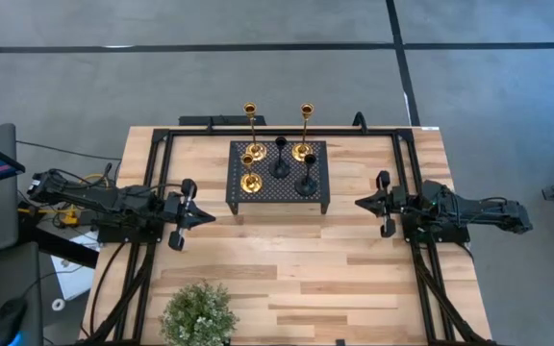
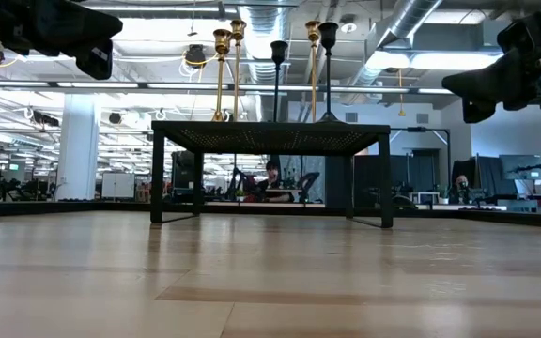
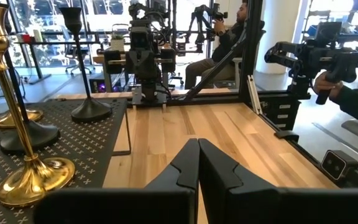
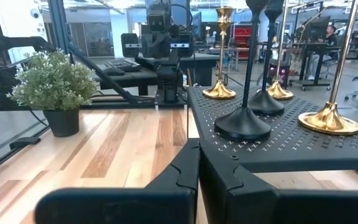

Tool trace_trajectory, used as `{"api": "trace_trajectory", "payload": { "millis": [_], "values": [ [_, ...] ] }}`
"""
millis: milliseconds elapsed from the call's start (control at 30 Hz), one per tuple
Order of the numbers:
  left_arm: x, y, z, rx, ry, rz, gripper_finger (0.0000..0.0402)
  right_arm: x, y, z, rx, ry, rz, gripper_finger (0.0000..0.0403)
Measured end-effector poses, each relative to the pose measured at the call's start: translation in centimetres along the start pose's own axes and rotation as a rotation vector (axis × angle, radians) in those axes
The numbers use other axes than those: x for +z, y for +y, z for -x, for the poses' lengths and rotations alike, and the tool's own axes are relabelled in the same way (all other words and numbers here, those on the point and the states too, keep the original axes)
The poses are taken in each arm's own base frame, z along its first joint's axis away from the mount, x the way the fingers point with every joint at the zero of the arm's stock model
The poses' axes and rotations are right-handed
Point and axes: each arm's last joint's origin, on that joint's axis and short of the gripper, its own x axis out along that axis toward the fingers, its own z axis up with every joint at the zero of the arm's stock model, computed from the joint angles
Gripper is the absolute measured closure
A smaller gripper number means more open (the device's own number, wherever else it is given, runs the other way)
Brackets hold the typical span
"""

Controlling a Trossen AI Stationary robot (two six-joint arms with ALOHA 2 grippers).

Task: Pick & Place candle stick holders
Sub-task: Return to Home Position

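Observation:
Five candle stick holders stand upright on their round bases on the black perforated stand [image 1: 277, 192]. Two tall gold ones [image 1: 251, 130] [image 1: 305, 130] are at its far side, a third gold one [image 1: 250, 180] at its near left, and two black ones [image 1: 280, 163] [image 1: 306, 181] in the middle and near right. My left gripper [image 1: 210, 218] is shut and empty, left of the stand. My right gripper [image 1: 358, 203] is shut and empty, right of the stand. The left wrist view shows the nearest gold holder [image 3: 27, 168]. The right wrist view shows a black holder [image 4: 243, 121] closest.
A green potted plant [image 1: 198, 312] stands at the table's near left edge and also shows in the right wrist view [image 4: 55, 81]. Black frame rails [image 1: 407, 183] run along the table's sides. Bare wood lies between the stand and the near edge. People show in the room beyond [image 3: 229, 37].

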Motion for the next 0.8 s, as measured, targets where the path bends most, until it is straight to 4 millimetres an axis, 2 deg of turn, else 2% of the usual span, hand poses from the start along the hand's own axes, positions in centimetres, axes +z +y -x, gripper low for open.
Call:
{"api": "trace_trajectory", "payload": {
  "millis": [500,800],
  "values": [
    [0.3,0.3,0.4,0.074,-0.029,-0.061,0.0398,0.0,0.0,0.0,0.001,0.002,-0.011,0.0403],
    [0.9,0.6,2.4,0.103,-0.100,-0.068,0.0398,0.0,0.0,0.0,0.001,0.002,-0.008,0.0403]
  ]
}}
